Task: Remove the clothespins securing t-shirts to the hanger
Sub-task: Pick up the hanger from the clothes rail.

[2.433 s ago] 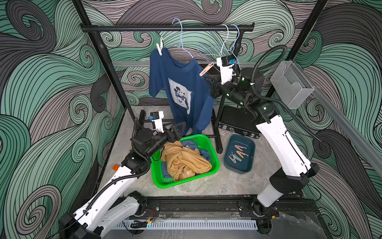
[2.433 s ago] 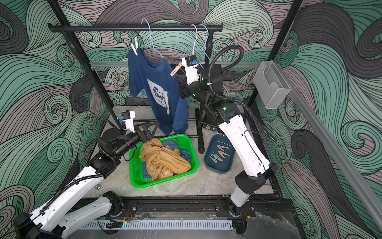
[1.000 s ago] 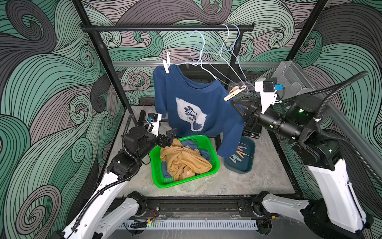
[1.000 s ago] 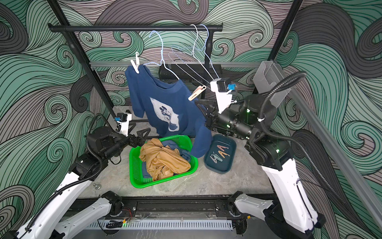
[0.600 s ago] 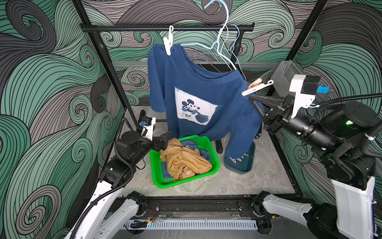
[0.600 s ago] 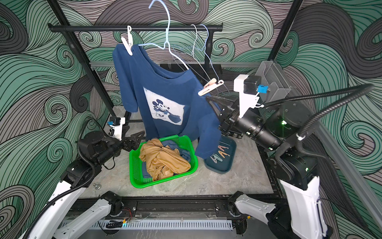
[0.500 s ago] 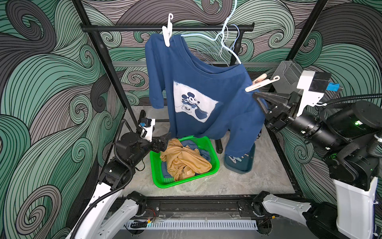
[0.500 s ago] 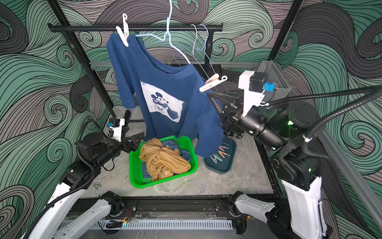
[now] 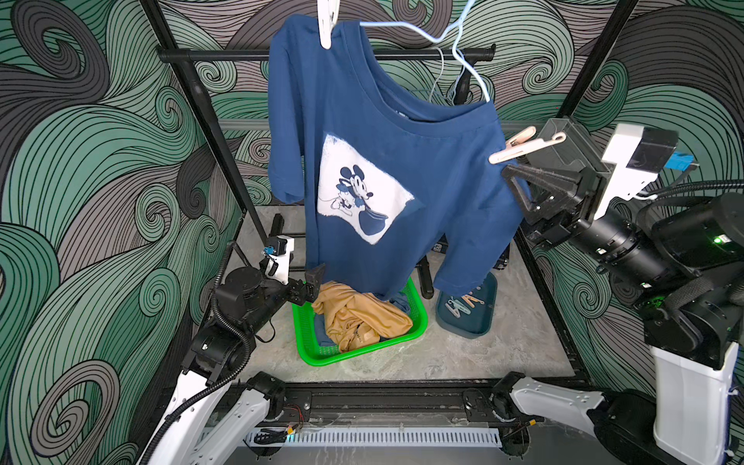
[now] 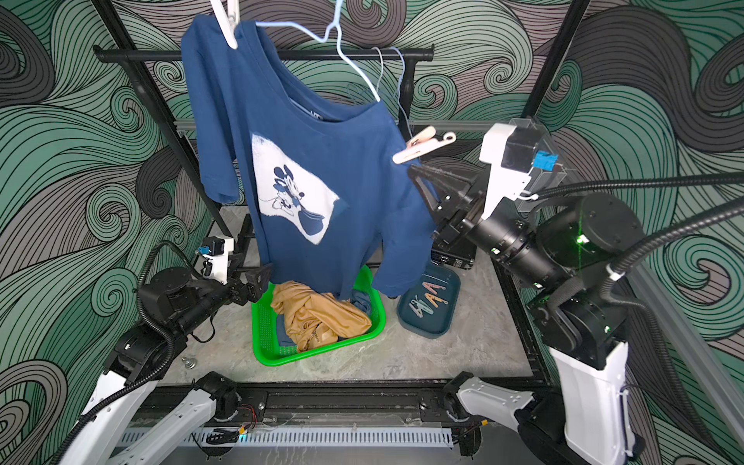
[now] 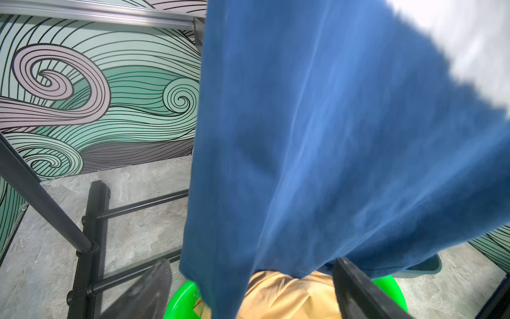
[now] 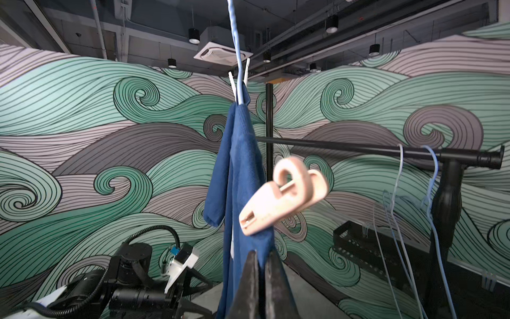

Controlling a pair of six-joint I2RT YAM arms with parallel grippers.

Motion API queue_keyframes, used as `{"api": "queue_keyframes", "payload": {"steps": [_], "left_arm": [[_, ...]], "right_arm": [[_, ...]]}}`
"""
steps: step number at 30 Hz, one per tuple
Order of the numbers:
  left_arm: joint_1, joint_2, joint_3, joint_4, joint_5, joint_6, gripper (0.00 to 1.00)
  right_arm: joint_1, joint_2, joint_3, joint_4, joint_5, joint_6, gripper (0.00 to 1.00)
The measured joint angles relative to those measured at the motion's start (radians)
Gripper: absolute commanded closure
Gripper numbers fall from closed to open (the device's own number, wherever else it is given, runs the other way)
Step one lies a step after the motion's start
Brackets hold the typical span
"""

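Note:
The navy t-shirt (image 9: 402, 161) (image 10: 322, 161) with a white mouse print hangs on a light blue wire hanger (image 9: 402, 30) raised above the rail; its hook runs out of frame. A white clothespin (image 9: 325, 24) (image 12: 239, 80) pins the far shoulder. A peach clothespin (image 9: 523, 147) (image 12: 284, 198) pins the near shoulder. My right gripper (image 9: 508, 173) (image 12: 262, 256) is shut on the shirt's shoulder just under the peach pin. My left gripper (image 9: 314, 282) (image 11: 251, 273) stands open at the shirt's hem (image 11: 303, 165).
A green basket (image 9: 418, 322) on the floor holds a mustard-tan t-shirt (image 9: 358, 318) over a blue one (image 9: 322, 326). Beside it a dark tray (image 9: 483, 326) holds several loose clothespins (image 9: 463, 306). The black rail (image 9: 225, 54) carries two empty wire hangers (image 9: 439, 80). A black box sits behind.
My right arm has lifted the shirt and hanger higher and nearer the camera, spreading the shirt out. My left arm has drawn back slightly, jaws still open.

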Motion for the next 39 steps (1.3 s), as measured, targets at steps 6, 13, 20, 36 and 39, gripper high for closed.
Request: {"api": "queue_keyframes", "payload": {"steps": [6,13,20,36,39], "left_arm": [[0.000,-0.032,0.000,-0.029,0.004,0.007,0.09],[0.000,-0.035,0.000,-0.035,0.045,0.011,0.09],[0.000,-0.045,0.000,-0.047,0.087,0.046,0.09],[0.000,-0.042,0.000,-0.044,0.177,0.119,0.11],[0.000,-0.030,0.000,-0.037,0.208,0.145,0.13]], "right_arm": [[0.000,-0.111,-0.198,-0.040,0.006,-0.019,1.00],[0.000,-0.195,-0.396,-0.052,0.002,-0.027,1.00],[-0.011,-0.175,-0.539,-0.053,-0.055,-0.074,1.00],[-0.101,-0.207,-0.799,-0.009,-0.359,-0.109,1.00],[-0.098,-0.170,-0.869,0.011,-0.357,-0.132,1.00]]}}
